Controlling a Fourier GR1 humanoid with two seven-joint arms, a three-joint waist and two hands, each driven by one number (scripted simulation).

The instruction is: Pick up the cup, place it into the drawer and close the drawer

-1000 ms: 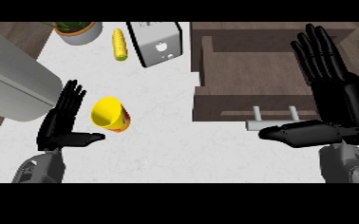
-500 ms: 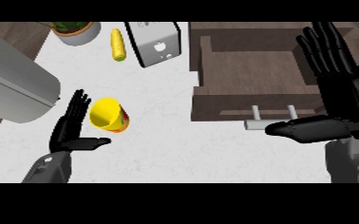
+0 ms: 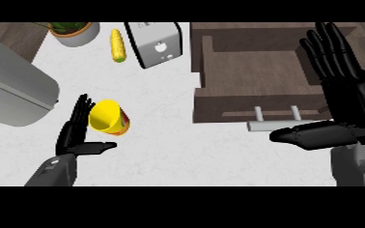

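- Your left hand (image 3: 77,130) shows at the lower left of the head view, fingers straight and pointing up the counter, thumb stuck out to the right; it holds nothing.
- The cup (image 3: 108,118), yellow with a red-orange side, stands just to the right of those fingers, in the crook between fingers and thumb. You cannot tell whether the fingers touch its rim; none is curled round it.
- Your right hand (image 3: 341,96) stands at the right edge, spread wide with straight fingers up and the thumb reaching left. It grips nothing.
- That thumb lies just below the handle (image 3: 274,117) of the drawer (image 3: 249,99), which is pulled out and open, its wooden floor bare to see.
- The cup sits on the white counter (image 3: 178,145), well apart from the drawer's front, to its left.
- Farther up you see a grey box with an apple logo, a corn cob (image 3: 118,45) just to its left, and a potted plant (image 3: 73,31) at the top left.
- A grey, rounded appliance (image 3: 21,94) fills the left edge.
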